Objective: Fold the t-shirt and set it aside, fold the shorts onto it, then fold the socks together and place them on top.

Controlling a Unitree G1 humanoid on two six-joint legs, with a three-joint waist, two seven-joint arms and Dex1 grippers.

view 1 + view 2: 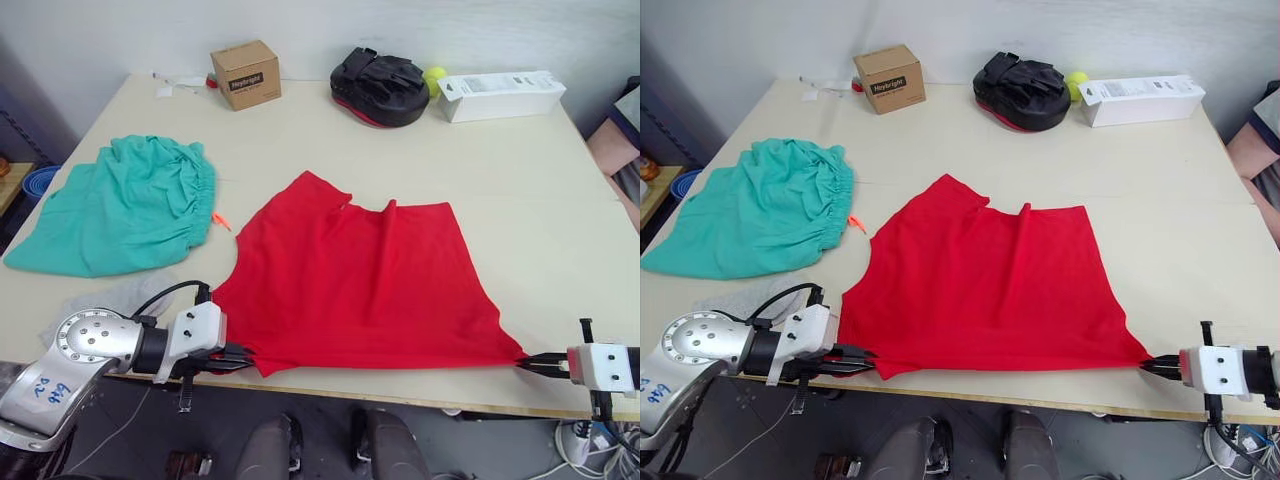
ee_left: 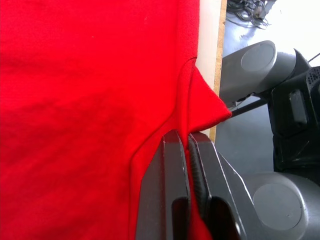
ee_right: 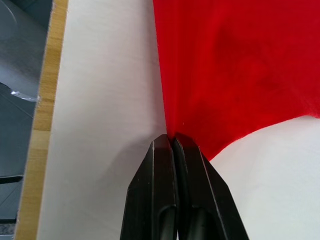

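— Left eye view first: t-shirt (image 1: 365,280) where?
— Spread flat on table (image 1: 540,200), stretched along near edge.
— Left gripper (image 1: 238,358)?
— Clenched on near left corner of t-shirt.
— Right gripper (image 1: 535,364)?
— Pinched tight on near right corner.
— Shorts (image 1: 125,205)?
— Bunched left of t-shirt, apart.
— Farther out?
— Cardboard box (image 1: 246,74), black pad (image 1: 381,86), white box (image 1: 500,96) along far edge.

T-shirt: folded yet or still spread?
Partly folded: the t-shirt lies flat with one sleeve showing. The left gripper and right gripper each pinch a near corner at the table edge.
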